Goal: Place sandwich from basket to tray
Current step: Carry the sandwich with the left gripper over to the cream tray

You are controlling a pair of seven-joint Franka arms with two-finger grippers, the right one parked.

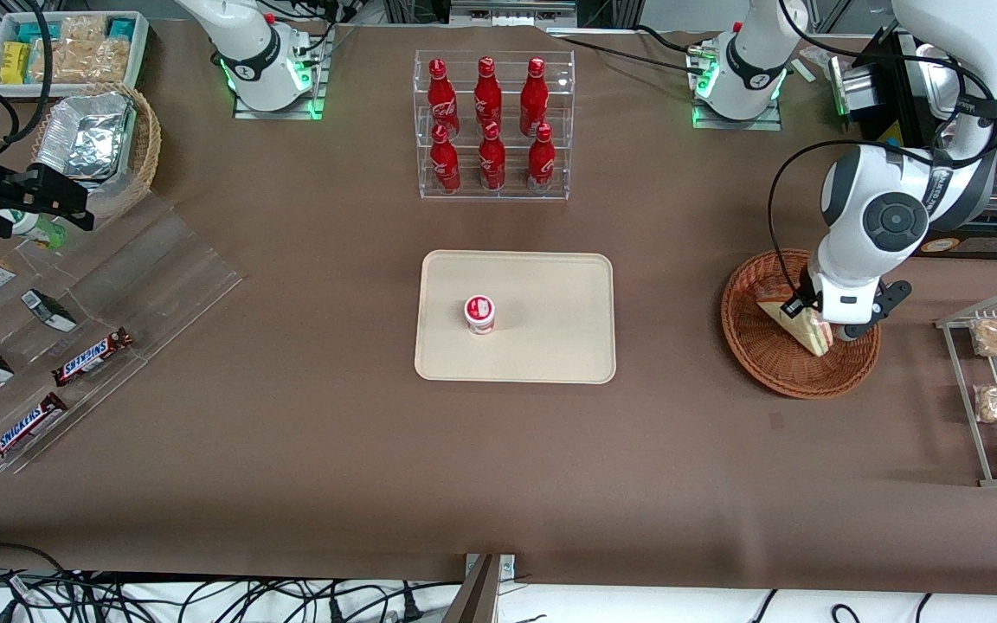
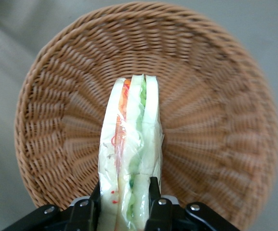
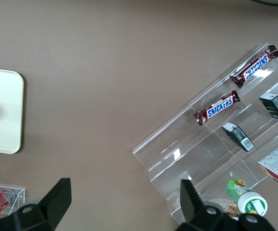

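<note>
Nearest the front camera among the task's things, the tray lies flat on the desk with a small red-lidded cup standing on it. Toward the working arm's end, the basket holds the sandwich, which stands on edge, its long axis slanting down toward the camera. The gripper sits low over it.

From the left wrist, the jaws are clenched on the sandwich, one finger against each bread face; its cut edge, with red and green layers, faces up, above the basket.
</note>
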